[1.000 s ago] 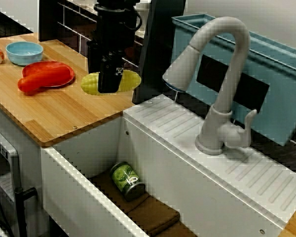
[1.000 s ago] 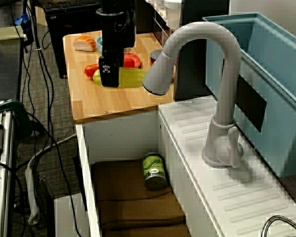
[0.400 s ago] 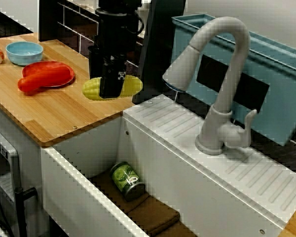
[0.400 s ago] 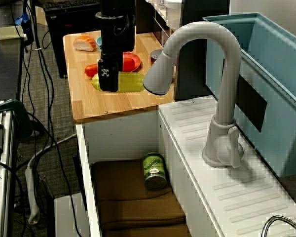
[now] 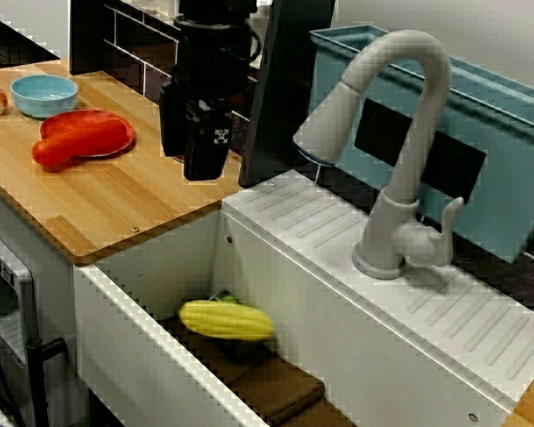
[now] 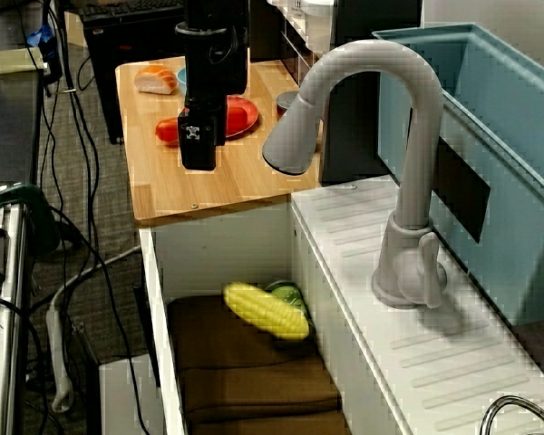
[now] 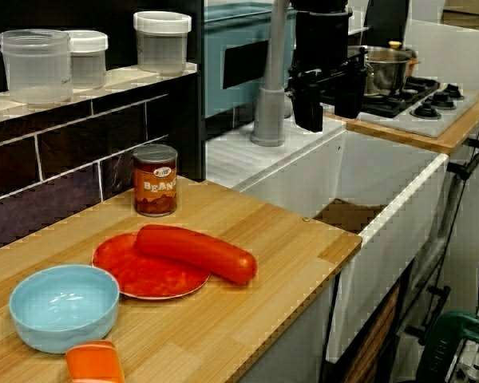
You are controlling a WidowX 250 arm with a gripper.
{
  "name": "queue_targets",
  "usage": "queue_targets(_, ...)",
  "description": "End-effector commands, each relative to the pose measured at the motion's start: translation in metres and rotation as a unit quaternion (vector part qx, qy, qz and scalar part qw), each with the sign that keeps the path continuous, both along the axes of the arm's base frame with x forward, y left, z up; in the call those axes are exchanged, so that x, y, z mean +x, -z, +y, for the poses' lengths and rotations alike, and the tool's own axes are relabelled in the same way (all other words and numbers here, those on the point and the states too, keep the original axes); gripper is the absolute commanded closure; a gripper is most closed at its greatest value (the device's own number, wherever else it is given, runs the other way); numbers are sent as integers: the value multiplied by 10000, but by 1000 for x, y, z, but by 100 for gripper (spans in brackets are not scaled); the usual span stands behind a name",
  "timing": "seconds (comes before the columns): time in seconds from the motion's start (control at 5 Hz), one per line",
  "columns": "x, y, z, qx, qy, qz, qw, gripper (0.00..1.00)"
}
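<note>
One wooden counter (image 5: 98,205) meets a white sink (image 5: 133,351) holding corn (image 5: 226,320); jaws gape empty above.

Kitchen, but it looks like a test mock-up rather than a lived-in home. Evidence: a wooden counter (image 5: 98,205) butts a white sink (image 5: 138,356), with a grey pull-down faucet (image 5: 424,133) at 3 o'clock in the view from above. Counter-level view: dark tiled backsplash (image 7: 64,187), a shelf of lidded jars (image 7: 36,65) at 11 o'clock, bean can (image 7: 155,180) below it, gas hob (image 7: 431,108) with a steel pot (image 7: 381,70) at 2 o'clock. Lab tell: loose cables (image 6: 83,136) across the floor at 9 o'clock in the side view.
</note>
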State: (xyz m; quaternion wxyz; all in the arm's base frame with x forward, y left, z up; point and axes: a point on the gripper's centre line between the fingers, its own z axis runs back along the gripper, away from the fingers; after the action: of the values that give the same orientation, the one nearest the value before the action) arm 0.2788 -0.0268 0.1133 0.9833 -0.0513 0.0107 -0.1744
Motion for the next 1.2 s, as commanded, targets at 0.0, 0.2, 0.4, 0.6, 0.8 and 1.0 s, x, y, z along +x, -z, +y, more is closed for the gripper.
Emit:
queue_targets(0.0, 11, -12, 24, 90, -307, -153, 9994, 0)
queue_targets(0.2, 11, -11, 36, 152, -391, -125, 9990, 0)
queue_targets(0.4, 11, -10, 51, 318, -543, -174, 9979, 0)
queue_targets(0.6, 12, -6, 67, 565, -794, -198, 9950, 0)
queue_targets(0.8, 14, 0, 80, 819, -1013, -249, 9912, 0)
queue_targets(1.0, 10, 13, 97, 1119, -1332, -393, 9840, 0)
